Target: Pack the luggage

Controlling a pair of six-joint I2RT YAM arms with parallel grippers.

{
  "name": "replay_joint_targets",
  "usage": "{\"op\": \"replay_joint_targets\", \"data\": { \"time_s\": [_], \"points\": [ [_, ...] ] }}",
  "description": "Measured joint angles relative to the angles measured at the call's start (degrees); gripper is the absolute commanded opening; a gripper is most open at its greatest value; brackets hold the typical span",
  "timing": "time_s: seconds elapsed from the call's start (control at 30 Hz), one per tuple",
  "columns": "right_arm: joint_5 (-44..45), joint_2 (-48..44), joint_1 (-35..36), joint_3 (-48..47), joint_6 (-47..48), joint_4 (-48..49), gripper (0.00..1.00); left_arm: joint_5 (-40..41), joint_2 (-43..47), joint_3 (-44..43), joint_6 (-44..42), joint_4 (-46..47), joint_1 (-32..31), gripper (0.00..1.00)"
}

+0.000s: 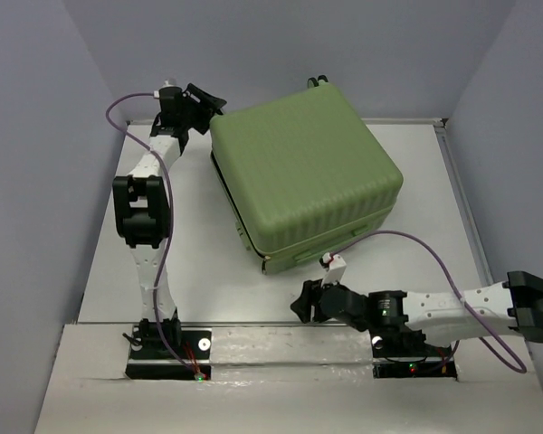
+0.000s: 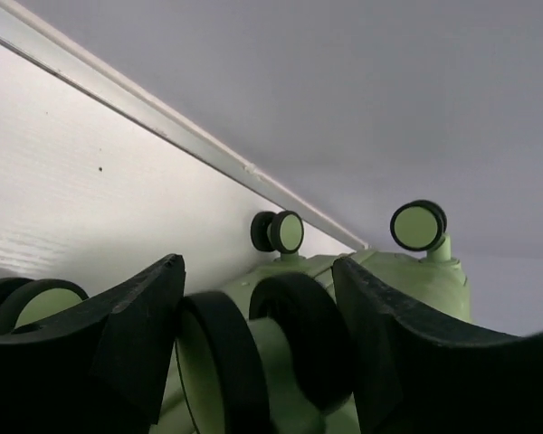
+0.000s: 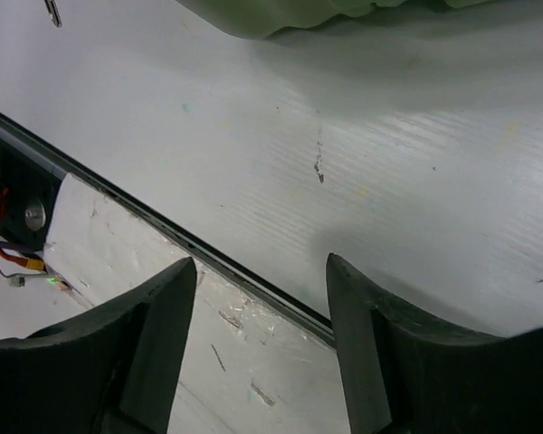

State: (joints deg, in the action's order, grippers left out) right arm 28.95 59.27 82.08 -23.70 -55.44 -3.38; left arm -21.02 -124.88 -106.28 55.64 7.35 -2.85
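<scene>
The luggage (image 1: 303, 172) is a large light-green ribbed suitcase lying shut in the middle of the table. My left gripper (image 1: 213, 101) is at its back left corner. In the left wrist view the left gripper (image 2: 258, 271) is closing around a black-and-green caster wheel (image 2: 253, 353), with a finger at each side. Two more caster wheels (image 2: 278, 231) (image 2: 418, 224) stand up beyond it on the green shell (image 2: 407, 271). My right gripper (image 1: 299, 303) is open and empty, low over the table's near edge in front of the luggage; its wrist view (image 3: 261, 262) shows only the luggage's edge (image 3: 281, 14).
A small white cable clip sits on top of my right gripper. A metal strip (image 1: 281, 339) runs along the table's near edge. Grey walls close in the back and both sides. The right arm's purple cable (image 1: 434, 253) loops over the table.
</scene>
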Motion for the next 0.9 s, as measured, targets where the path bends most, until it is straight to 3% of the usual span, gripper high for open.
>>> {"op": "replay_joint_targets", "data": {
  "time_s": [0.07, 0.17, 0.37, 0.57, 0.77, 0.9],
  "points": [
    [0.1, -1.2, 0.0, 0.9, -0.6, -0.2, 0.74, 0.9, 0.0, 1.0, 1.5, 2.5, 0.1, 0.32],
    [0.1, -3.7, -0.8, 2.2, -1.3, -1.1, 0.73, 2.8, 1.2, 4.4, 5.0, 11.0, 1.0, 0.06],
    [-0.1, -11.1, -6.8, 2.8, -1.6, -3.8, 0.63, 4.5, 3.2, 10.8, 7.9, 18.4, 1.1, 0.06],
    [-3.6, -17.3, -24.5, 3.3, 3.0, -5.0, 0.59, 5.8, 13.0, 22.3, 5.2, 18.9, 3.5, 0.06],
    [-12.5, -10.7, -43.4, -0.4, 12.4, -3.8, 0.56, 6.5, 28.6, 38.0, 0.9, 19.4, 7.1, 0.06],
    [-20.2, -3.0, -50.8, -3.1, 17.2, -1.7, 0.56, 8.6, 36.7, 47.0, 0.2, 20.6, 9.2, 0.06]
  ]
}}
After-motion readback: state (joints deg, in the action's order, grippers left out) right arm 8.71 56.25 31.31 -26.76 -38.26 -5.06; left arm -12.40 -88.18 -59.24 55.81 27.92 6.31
